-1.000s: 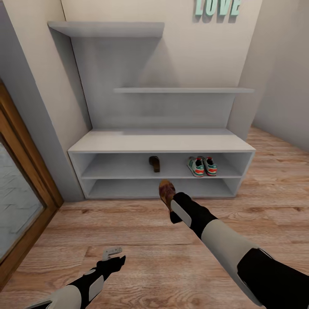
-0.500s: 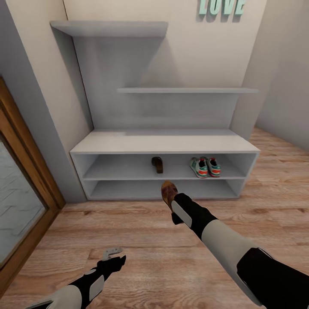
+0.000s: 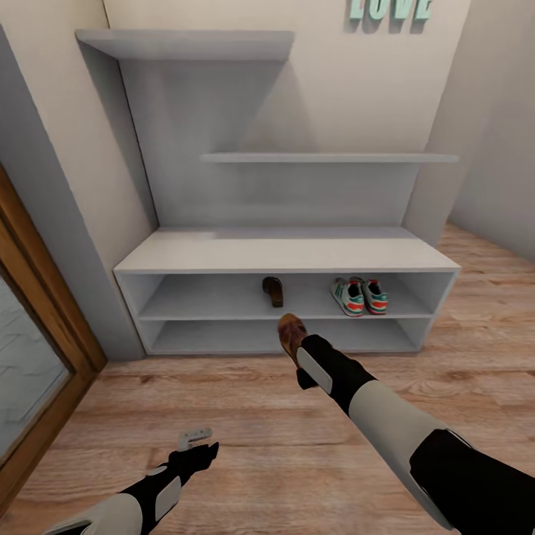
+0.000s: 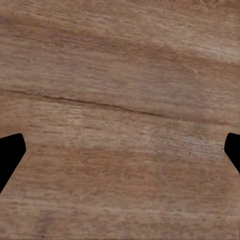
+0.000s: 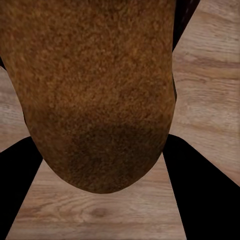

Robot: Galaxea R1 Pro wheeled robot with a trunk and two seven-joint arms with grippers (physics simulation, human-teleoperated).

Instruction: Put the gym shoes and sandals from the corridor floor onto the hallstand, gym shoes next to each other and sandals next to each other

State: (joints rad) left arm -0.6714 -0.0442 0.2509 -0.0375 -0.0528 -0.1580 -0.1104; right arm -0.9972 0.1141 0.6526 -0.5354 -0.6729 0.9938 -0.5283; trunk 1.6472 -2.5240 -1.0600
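Meanwhile, right end effector (image 3: 296, 351) grips a brown sandal (image 3: 290, 331) before the hallstand (image 3: 282, 256); left end effector (image 3: 195, 440) hangs wide.

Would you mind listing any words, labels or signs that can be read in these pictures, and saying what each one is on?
"LOVE": teal raised letters on the cream wall above the hallstand, cut off at the head view's top edge so just their lower parts show.

The two gym shoes on the upper shelf are too small to show any brand or label.

Nothing readable on the sandal in the right gripper's hold, nor on the corridor floor.
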